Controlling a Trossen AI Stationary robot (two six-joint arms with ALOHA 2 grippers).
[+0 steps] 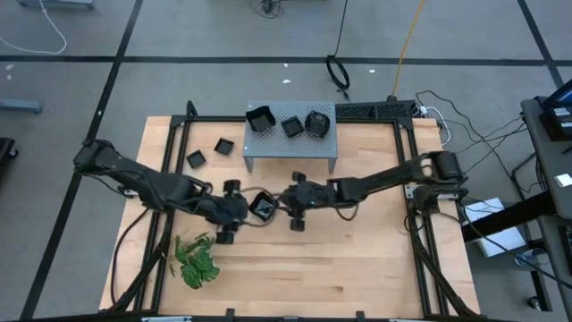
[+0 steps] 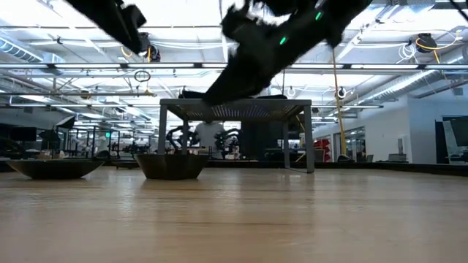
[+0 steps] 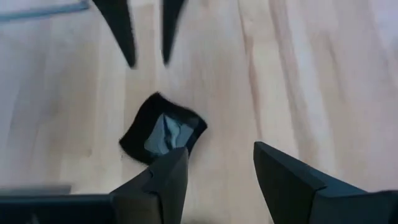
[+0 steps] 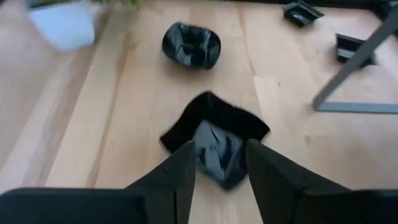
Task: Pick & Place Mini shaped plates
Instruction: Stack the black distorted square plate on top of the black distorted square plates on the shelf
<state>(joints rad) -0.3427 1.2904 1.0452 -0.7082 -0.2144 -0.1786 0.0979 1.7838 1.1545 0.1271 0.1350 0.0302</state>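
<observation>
Left gripper (image 1: 239,208) and right gripper (image 1: 288,199) meet near table centre, fingers parted; arms reach inward from 9 and 3 o'clock.

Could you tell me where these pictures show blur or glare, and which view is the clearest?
High view: evenly lit and sharp. Low view: the arms are dark against the bright ceiling lights. Left wrist view: blurred, with a pale sheen on the plate beyond the left gripper. Right wrist view: soft at the edges, with glints on the plate past the right gripper.
</observation>
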